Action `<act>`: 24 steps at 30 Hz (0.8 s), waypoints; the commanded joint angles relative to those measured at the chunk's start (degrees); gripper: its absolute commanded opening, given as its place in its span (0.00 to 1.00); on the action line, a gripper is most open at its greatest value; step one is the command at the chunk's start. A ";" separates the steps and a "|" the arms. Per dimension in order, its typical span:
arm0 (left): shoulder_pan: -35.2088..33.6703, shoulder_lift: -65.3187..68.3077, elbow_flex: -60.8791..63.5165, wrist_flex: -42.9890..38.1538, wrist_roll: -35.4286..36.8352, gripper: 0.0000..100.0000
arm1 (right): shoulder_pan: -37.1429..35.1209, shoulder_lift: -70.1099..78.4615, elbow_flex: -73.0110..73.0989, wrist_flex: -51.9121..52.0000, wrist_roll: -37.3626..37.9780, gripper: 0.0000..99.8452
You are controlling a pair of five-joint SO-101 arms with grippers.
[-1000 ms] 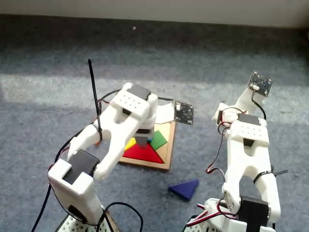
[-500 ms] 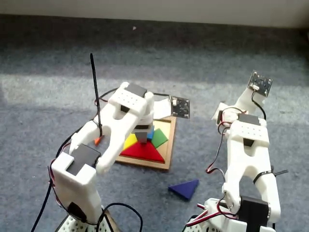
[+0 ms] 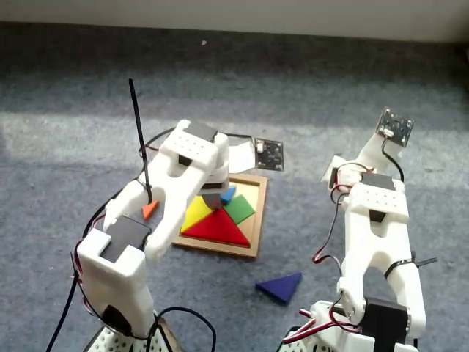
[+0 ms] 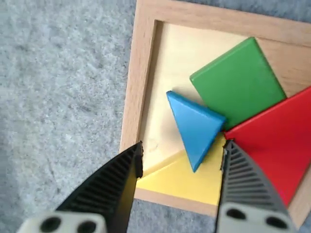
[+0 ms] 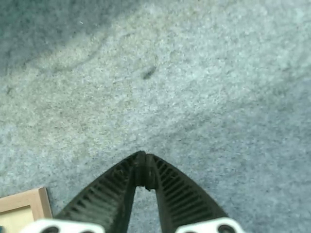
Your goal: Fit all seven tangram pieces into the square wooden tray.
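Note:
The square wooden tray [image 3: 256,220] lies between the arms and holds a red triangle [image 3: 217,229], a yellow triangle [image 3: 194,213], a green square [image 3: 239,209] and a small light blue triangle [image 3: 228,195]. My left gripper [image 4: 182,150] hovers open just above the tray [image 4: 141,73], its fingers on either side of the light blue triangle [image 4: 197,128], which lies loose beside the green square [image 4: 238,82] with one tip over the yellow piece [image 4: 180,177]. A dark blue triangle [image 3: 281,286] and an orange piece [image 3: 149,210] lie on the carpet. My right gripper [image 5: 142,170] is shut above bare carpet.
Grey carpet covers the whole floor. The left arm [image 3: 176,198] stretches over the tray's left side. The right arm [image 3: 377,227] stands folded at the right. One corner of the tray [image 5: 24,208] appears in the right wrist view.
The left arm has shifted slightly forward over the tray, uncovering the orange piece and the light blue triangle. The right arm has not moved.

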 commanded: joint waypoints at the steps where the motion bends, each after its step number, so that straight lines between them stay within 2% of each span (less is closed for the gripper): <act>1: -0.66 -1.36 -2.33 -1.93 0.53 0.27 | 0.57 -2.68 -0.84 -1.10 0.00 0.01; 12: -1.54 -5.14 -2.24 -2.55 0.70 0.27 | 0.57 -2.68 -0.84 -1.10 0.00 0.01; 24: -3.03 -7.78 -0.75 -9.76 13.63 0.27 | 0.57 -2.68 -0.84 -1.10 0.00 0.01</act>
